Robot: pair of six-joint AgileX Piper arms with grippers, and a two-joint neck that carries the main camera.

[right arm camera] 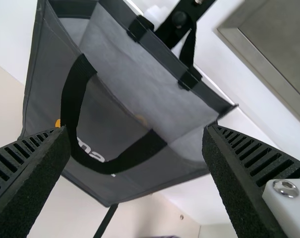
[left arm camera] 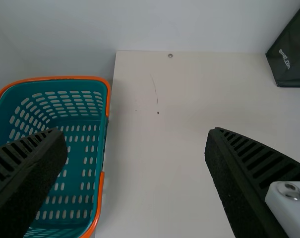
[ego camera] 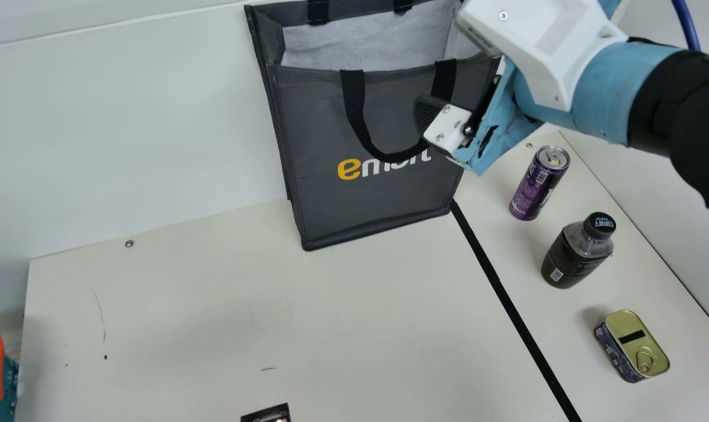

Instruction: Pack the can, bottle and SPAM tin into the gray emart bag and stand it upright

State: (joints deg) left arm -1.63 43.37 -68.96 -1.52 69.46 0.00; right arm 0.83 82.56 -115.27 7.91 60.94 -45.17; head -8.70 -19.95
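The gray emart bag (ego camera: pixel 384 193) stands upright and open-topped at the table's back edge, its front handle hanging down. My right gripper (ego camera: pixel 430 114) is in front of the bag's upper right part. In the right wrist view, that gripper (right arm camera: pixel 135 136) is open, with the bag (right arm camera: pixel 120 104) beyond its spread fingers. At the right of the main view, the purple can (ego camera: pixel 539 183) and dark capped bottle (ego camera: pixel 577 251) stand upright, and the SPAM tin (ego camera: pixel 633 346) lies with its ring-pull lid up. My left gripper (left arm camera: pixel 137 136) is open and empty in its wrist view.
A teal basket (left arm camera: pixel 85 148) with an orange rim is at the table's left side. Black tape (ego camera: pixel 507 299) runs between the bag's right front corner and the near edge. A wall (ego camera: pixel 137 129) rises behind the table. A small black item (ego camera: pixel 266 415) shows at the main view's bottom.
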